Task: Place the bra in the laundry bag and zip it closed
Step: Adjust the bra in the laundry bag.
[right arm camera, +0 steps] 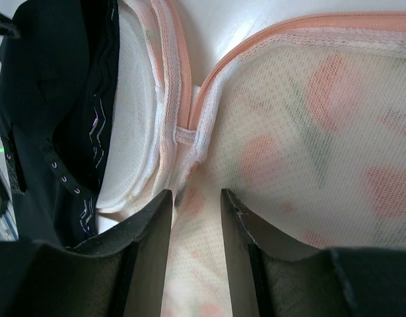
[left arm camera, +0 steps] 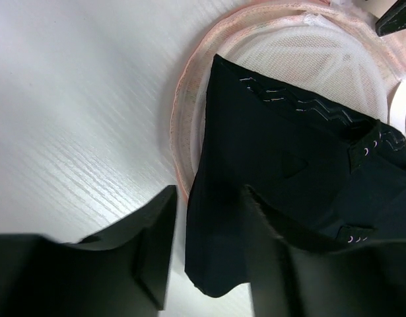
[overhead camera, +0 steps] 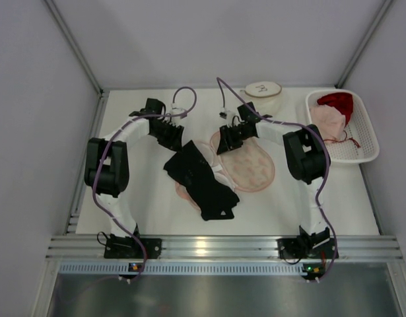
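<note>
1. The black bra [overhead camera: 201,181] lies on the table [overhead camera: 321,198], draped across the left half of the opened laundry bag [overhead camera: 252,168]. It rests on top of the bag and is not shut inside it.
2. The bag is a pink-edged mesh shell spread open in two round halves. The right half lies bare. Most of the left half is hidden under the bra, and from above only bits of its rim show.
3. The left gripper [left arm camera: 209,195] has its jaws apart, standing astride the bra's lower corner. Bare table shows between one finger and the cloth. The other finger covers the cloth's edge, so it cannot be made out whether they touch there.
4. The right gripper [right arm camera: 196,198] has its jaws apart over the bag's mesh, close to where the two halves join. The mesh fills the gap between them and is blurred there.
5. The bag's zip pull cannot be picked out in any view.
6. Both wrist views cut the bra off at the frame edge. Only a zigzag-stitched band and small pale fastener dots are clear.
7. At the far right of the table, a white basket [overhead camera: 358,145] holds a red cloth [overhead camera: 338,102] and a pink cloth [overhead camera: 328,122]. What garments these are cannot be told.
8. A round white tub [overhead camera: 263,92] stands at the back, partly hidden behind the right arm's cable.
</note>
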Motion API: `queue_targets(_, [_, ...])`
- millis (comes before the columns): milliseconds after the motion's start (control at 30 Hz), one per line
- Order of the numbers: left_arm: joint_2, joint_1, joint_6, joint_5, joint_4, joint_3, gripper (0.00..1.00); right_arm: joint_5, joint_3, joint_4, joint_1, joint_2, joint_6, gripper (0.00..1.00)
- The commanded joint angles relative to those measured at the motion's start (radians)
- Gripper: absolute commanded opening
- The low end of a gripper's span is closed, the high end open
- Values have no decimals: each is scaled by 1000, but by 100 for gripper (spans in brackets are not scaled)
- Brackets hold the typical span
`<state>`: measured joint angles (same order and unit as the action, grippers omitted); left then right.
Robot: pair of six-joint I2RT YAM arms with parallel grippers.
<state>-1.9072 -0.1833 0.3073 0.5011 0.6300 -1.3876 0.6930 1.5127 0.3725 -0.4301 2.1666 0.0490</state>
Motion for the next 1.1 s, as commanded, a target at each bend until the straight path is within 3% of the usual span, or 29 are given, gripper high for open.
queue_targets(0, [-7,1,-5,34,-16,-22,44,-12,-36,20,-22,-22,-18,37])
queue_targets(33, [-7,1,-7,45,-18,-28,31,-10,-39,17,-21,-22,-15,36])
queue_targets(200, [5,-2,-33,108,-18,-77,2,17,-40,8,-21,-17,-5,35])
queue_targets(367, [0,-16,-53,119,-18,-125,0,34,-42,3,-21,-13,3,34])
queue_targets(533, [11,-10,-51,60,-18,-93,44,37,-46,8,-19,-19,-6,33])
queue_targets(600, [7,-5,-36,44,-9,-65,49,37,-48,11,-21,-19,-11,33])
queue_targets(800, [-27,12,4,66,19,-42,53,40,-52,11,-19,-22,-15,33])
queue_targets(1067, [-78,11,19,108,19,-53,49,42,-46,19,-21,-17,-21,34])
